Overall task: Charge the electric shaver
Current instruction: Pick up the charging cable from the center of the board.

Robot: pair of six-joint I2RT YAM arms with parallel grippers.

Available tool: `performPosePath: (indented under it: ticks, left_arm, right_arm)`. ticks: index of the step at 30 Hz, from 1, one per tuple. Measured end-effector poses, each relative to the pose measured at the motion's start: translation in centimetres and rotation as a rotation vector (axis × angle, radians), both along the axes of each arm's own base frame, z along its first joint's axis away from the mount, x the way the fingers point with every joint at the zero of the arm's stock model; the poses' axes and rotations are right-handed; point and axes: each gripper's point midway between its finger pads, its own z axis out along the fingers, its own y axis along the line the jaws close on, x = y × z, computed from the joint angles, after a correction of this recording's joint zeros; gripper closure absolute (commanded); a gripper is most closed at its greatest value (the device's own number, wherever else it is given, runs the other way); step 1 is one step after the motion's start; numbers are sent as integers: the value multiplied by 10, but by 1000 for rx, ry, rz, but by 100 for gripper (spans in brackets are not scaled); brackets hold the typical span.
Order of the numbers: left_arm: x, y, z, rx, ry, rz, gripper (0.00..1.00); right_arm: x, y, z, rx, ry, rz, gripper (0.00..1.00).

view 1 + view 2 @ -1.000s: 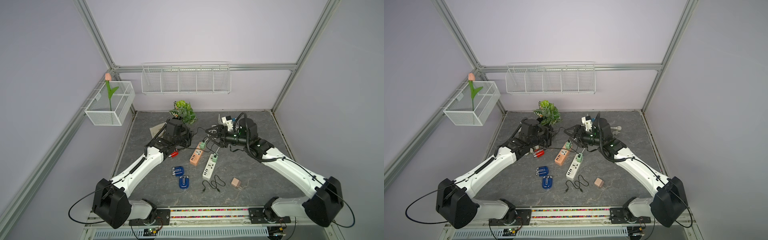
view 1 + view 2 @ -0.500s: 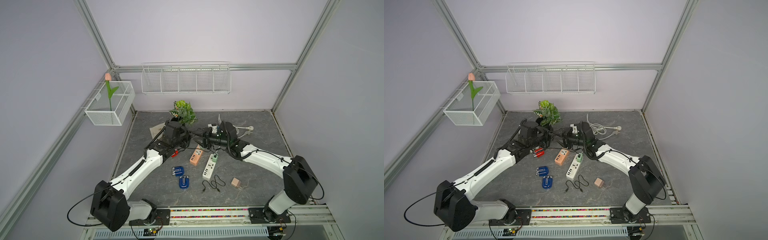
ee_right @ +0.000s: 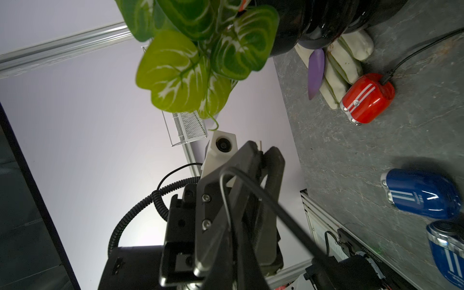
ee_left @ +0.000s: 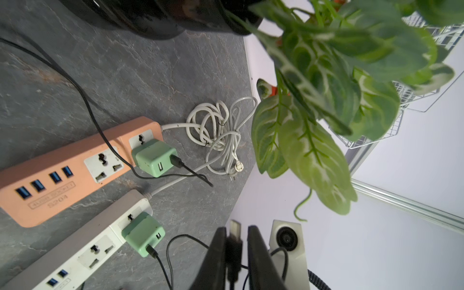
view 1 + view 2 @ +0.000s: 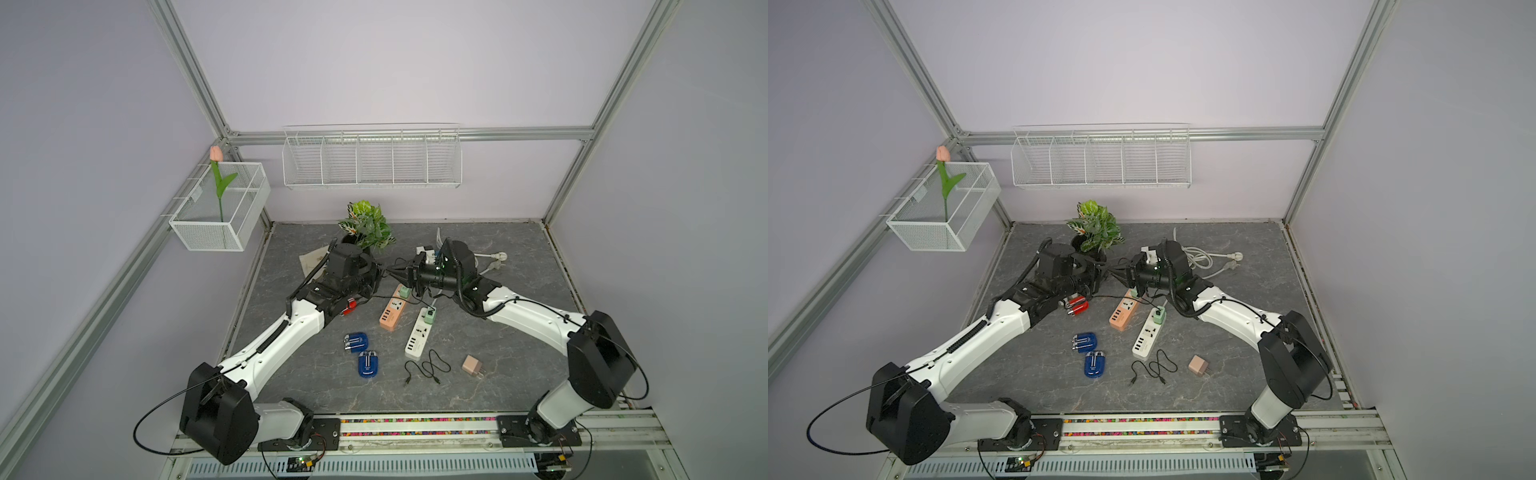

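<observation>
Above the table by the plant, my left gripper (image 5: 379,272) and right gripper (image 5: 390,271) meet tip to tip. In the left wrist view a black USB plug (image 4: 234,243) stands between my left gripper's (image 4: 234,231) fingers, with a thin gap on one side. Its black cable (image 4: 160,261) runs to a green adapter (image 4: 143,233) on the white power strip (image 5: 419,334). My right gripper is shut on that cable close to the plug. A red shaver (image 3: 366,98) has another cable in it. Two blue shavers (image 5: 356,341) lie in front.
A potted plant (image 5: 365,226) stands behind both grippers. An orange power strip (image 5: 392,313) with its own green adapter (image 4: 153,157) lies below them. A loose black cable (image 5: 428,368), a pink adapter (image 5: 472,365) and a coiled white cord (image 4: 218,130) are nearby.
My right arm swung left to meet the left gripper and its jaws closed. My left jaws, shut on the plug before, have eased apart.
</observation>
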Motion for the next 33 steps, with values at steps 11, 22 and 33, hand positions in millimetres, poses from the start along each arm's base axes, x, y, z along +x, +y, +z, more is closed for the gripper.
performPosePath:
  ticks: [11, 22, 33]
  left_arm:
    - [-10, 5, -4, -36, 55, -110, 53]
    - [-36, -22, -46, -196, 280, -217, 52]
    - [-36, -31, -44, -303, 323, -188, 54]
  right_arm:
    - [-16, -24, 12, 18, -68, 133, 93]
    - [-16, -27, 23, 78, -123, 178, 93]
    - [-14, -23, 19, 102, -129, 200, 93]
